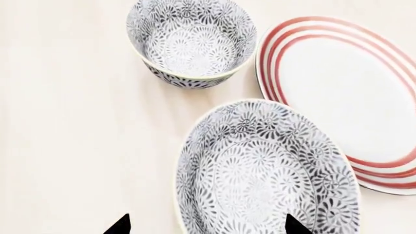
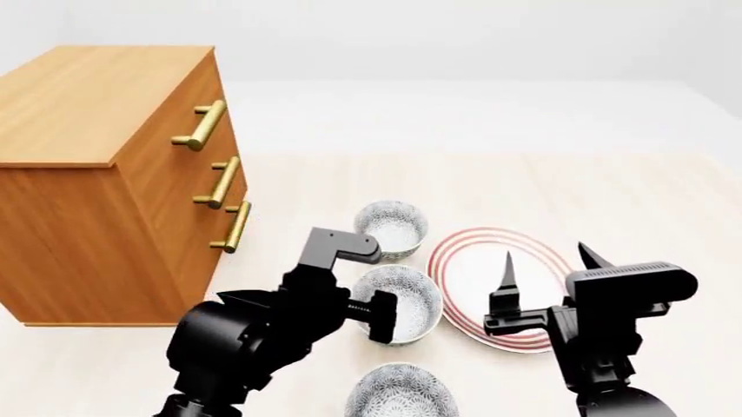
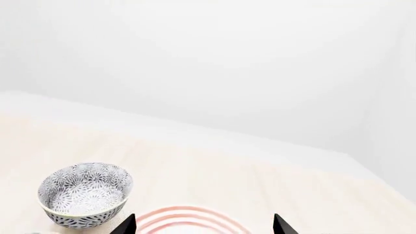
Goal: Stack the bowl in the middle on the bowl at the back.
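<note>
Three alike grey-patterned bowls stand in a row on the table. The bowl in the middle (image 2: pixel 402 295) (image 1: pixel 266 170) sits just under my left gripper (image 2: pixel 380 315) (image 1: pixel 208 227). That gripper is open, with the bowl's near rim between its jaws: one fingertip lies over the inside, the other over the table beside it. The bowl at the back (image 2: pixel 391 227) (image 1: pixel 192 41) (image 3: pixel 85 195) stands upright a little beyond, apart from the middle one. My right gripper (image 2: pixel 551 265) (image 3: pixel 203 227) hangs open over the red-ringed plate, holding nothing.
The red-ringed plate (image 2: pixel 499 287) (image 1: pixel 344 97) (image 3: pixel 188 219) lies right of the middle and back bowls, close to both. A third patterned bowl (image 2: pixel 400 395) stands nearest to me. A wooden dresser (image 2: pixel 104 174) with brass handles stands at the left.
</note>
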